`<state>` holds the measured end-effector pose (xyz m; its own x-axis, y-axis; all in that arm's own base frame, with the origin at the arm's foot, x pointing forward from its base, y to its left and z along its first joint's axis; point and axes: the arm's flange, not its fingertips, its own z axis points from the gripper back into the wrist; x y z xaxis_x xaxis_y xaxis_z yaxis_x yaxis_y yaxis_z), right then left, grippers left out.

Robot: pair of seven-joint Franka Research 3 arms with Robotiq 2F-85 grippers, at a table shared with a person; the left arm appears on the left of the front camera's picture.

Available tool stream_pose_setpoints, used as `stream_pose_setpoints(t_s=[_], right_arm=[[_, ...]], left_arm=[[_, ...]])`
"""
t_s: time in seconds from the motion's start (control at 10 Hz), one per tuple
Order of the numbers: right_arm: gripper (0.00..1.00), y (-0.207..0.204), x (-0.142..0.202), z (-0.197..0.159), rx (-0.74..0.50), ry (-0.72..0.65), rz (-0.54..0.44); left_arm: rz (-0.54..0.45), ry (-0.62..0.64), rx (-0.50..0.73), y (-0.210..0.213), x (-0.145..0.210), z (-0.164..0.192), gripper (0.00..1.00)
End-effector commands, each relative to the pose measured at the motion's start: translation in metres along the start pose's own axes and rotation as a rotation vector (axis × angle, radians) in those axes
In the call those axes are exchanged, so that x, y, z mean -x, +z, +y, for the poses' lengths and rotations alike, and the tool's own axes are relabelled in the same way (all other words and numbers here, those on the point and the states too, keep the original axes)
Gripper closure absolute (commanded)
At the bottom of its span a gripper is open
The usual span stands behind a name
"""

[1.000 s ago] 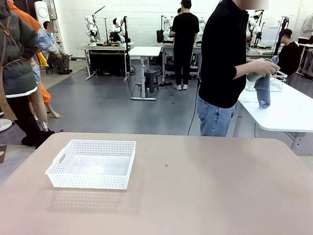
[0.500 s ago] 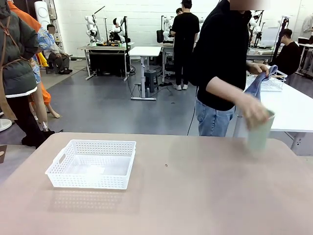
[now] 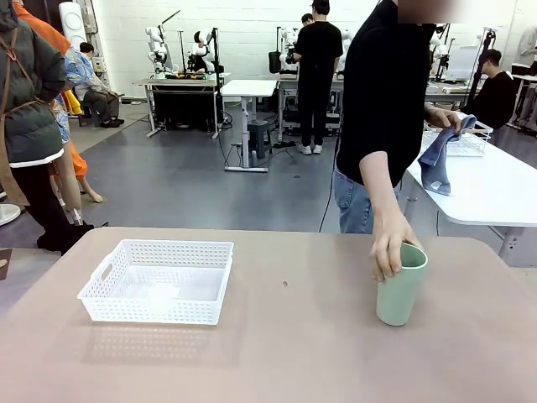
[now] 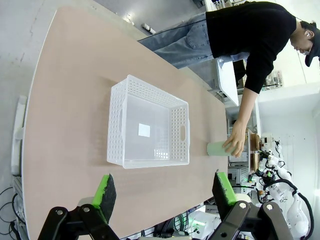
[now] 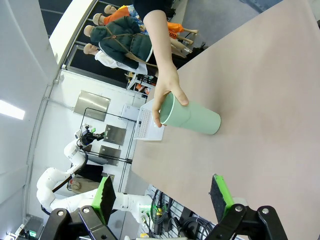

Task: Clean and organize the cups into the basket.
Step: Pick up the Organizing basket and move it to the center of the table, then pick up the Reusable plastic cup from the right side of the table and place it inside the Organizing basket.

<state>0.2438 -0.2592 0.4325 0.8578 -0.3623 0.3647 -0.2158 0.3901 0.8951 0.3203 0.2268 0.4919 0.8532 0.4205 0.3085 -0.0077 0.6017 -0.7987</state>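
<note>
Your left hand hangs high over the counter with its jaws spread wide and nothing between the green pads. Your right hand is the same: fully spread, holding nothing, with bare counter between its fingers.

One pale mint cup stands upright on the counter, mouth up, on your right side and towards the far edge. The person's hand is on it from above, with the fingers curled over the near part of the rim and the thumb on the outside wall. From your right wrist the cup lies ahead of the fingers, well apart from them, and nothing blocks the view of it.

The basket sits on your left half of the counter, well apart from the cup. It is a low white basket with perforated walls, a handle cutout in the short wall on the left and a small white label on its floor. From your left wrist it lies just beyond the fingertips, roughly centred between them, long side across.

The person stands at the far edge, right of centre, leaning in over the cup. The person's other hand holds a blue cloth over a white table behind the counter.
</note>
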Motion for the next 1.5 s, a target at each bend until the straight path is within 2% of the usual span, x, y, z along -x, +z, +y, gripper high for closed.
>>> stream_pose_setpoints(t_s=[0.0,0.4,0.5,0.6,0.7,0.8,1.0,1.1,1.3,1.4], right_arm=[[0.00,0.000,-0.001,0.000,-0.010,-0.006,0.001],[0.00,0.000,0.000,0.000,0.000,0.000,0.000],[0.00,-0.017,0.007,0.000,0.052,0.212,0.028],[0.00,-0.038,0.016,0.001,0.063,0.422,0.059],[0.00,-0.064,0.028,0.001,0.095,0.646,0.063],[0.00,-0.088,0.038,0.001,0.138,0.805,0.104],[0.00,-0.139,0.046,-0.009,0.168,0.938,0.194],[0.00,-0.167,0.044,-0.016,0.168,0.951,0.218],[0.00,-0.200,0.048,-0.026,0.131,0.990,0.338],[0.00,-0.206,0.051,-0.032,0.122,0.969,0.373]], left_arm=[[-0.002,-0.002,-0.002,-0.001,-0.002,0.000,0.00],[0.000,0.000,0.000,0.000,0.000,0.000,0.00],[-0.095,-0.107,-0.099,-0.011,0.003,-0.016,0.00],[-0.074,-0.187,-0.153,-0.024,0.008,-0.032,0.00],[-0.054,-0.271,-0.273,-0.038,0.010,-0.049,0.00],[0.012,-0.415,-0.392,-0.049,0.016,-0.068,0.00],[0.120,-0.527,-0.602,-0.075,0.019,-0.110,0.00],[0.200,-0.530,-0.695,-0.100,0.017,-0.130,0.00],[0.308,-0.493,-0.809,-0.148,0.009,-0.149,0.00],[0.296,-0.472,-0.869,-0.167,0.002,-0.151,0.00]])
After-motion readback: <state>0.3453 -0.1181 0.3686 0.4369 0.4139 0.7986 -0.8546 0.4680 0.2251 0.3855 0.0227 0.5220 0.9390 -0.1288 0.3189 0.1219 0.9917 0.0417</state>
